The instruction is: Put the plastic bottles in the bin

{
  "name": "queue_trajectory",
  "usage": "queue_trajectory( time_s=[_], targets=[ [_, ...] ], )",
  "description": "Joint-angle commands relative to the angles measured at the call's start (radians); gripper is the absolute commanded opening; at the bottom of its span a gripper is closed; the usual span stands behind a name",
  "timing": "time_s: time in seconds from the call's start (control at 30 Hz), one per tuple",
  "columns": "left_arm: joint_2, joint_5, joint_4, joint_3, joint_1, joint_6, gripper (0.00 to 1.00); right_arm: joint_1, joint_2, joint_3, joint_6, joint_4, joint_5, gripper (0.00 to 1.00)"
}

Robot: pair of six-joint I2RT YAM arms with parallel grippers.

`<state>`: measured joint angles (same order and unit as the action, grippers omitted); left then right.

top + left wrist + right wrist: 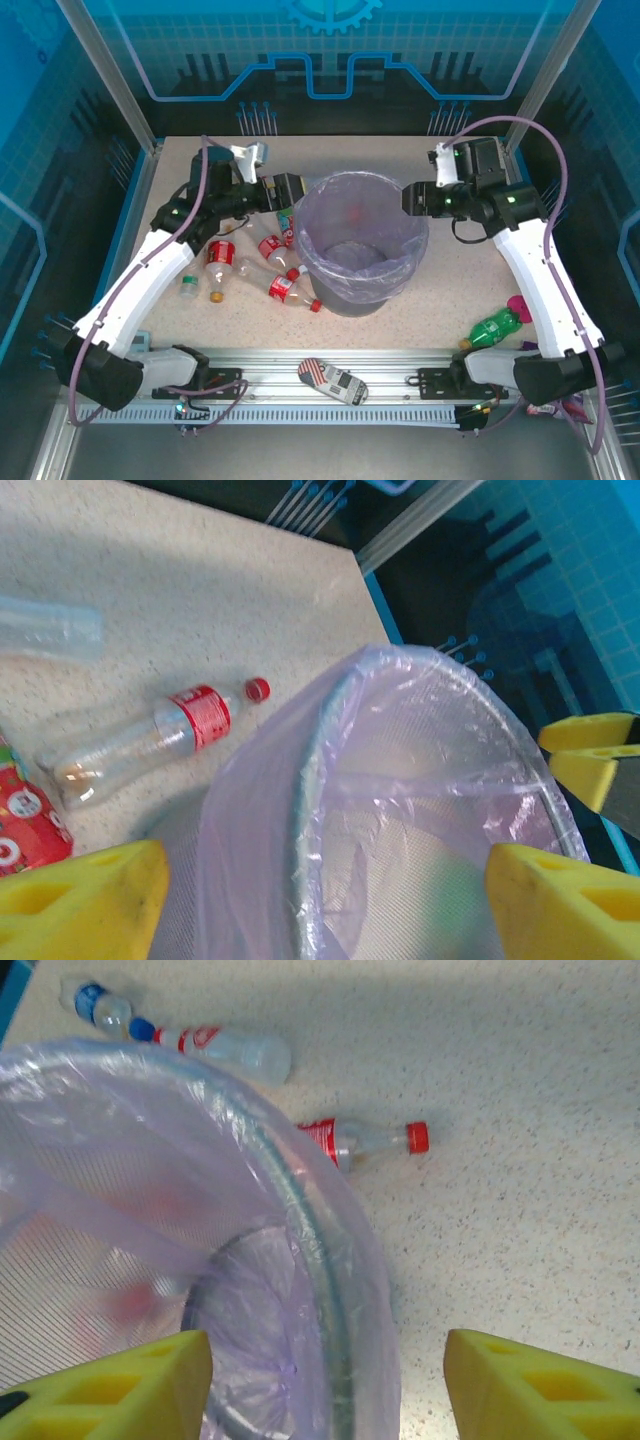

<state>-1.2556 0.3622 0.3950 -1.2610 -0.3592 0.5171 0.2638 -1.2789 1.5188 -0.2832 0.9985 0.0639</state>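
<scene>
Plastic bottles (285,288): lying left of bin (362,177) | left gripper (320,890): fingers apart, empty, over rim | right gripper (335,1385): fingers apart, empty

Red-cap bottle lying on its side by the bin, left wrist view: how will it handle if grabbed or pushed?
The red-cap bottle looks clear and nearly empty, so probably very light. Its walls look thin, so it likely gives under a squeeze. Round and on its side on the table, it may roll or skid if nudged.
</scene>
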Motion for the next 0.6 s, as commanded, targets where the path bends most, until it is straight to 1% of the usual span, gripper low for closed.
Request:
queue_trajectory(
  time_s=[0.0, 0.13, 0.27, 0.33, 0.4, 0.57],
  targets=[
    [-0.017, 0.048, 0.018, 0.001, -0.025, 0.029, 0.8, 0.017, -0.029, 0.023, 0.008, 0.061, -0.015, 0.56],
    [-0.052, 0.062, 0.021, 0.006, -0.043, 0.033, 0.76, 0.022, -0.047, 0.013, 0.013, 0.059, -0.018, 0.47],
    [-0.082, 0.034, 0.053, 0.002, -0.05, 0.023, 0.72, 0.02, -0.042, 0.006, 0.024, 0.052, -0.052, 0.37],
    [-0.096, 0.039, 0.04, 0.008, -0.054, 0.033, 0.7, 0.021, -0.043, 0.007, 0.038, 0.048, -0.071, 0.33],
    [-0.116, 0.04, 0.02, 0.007, -0.064, 0.041, 0.67, 0.021, -0.043, 0.013, 0.052, 0.047, -0.095, 0.27],
    [-0.165, 0.042, -0.02, 0.001, -0.095, 0.053, 0.62, 0.012, -0.053, 0.029, 0.08, 0.033, -0.113, 0.18]
  ],
)
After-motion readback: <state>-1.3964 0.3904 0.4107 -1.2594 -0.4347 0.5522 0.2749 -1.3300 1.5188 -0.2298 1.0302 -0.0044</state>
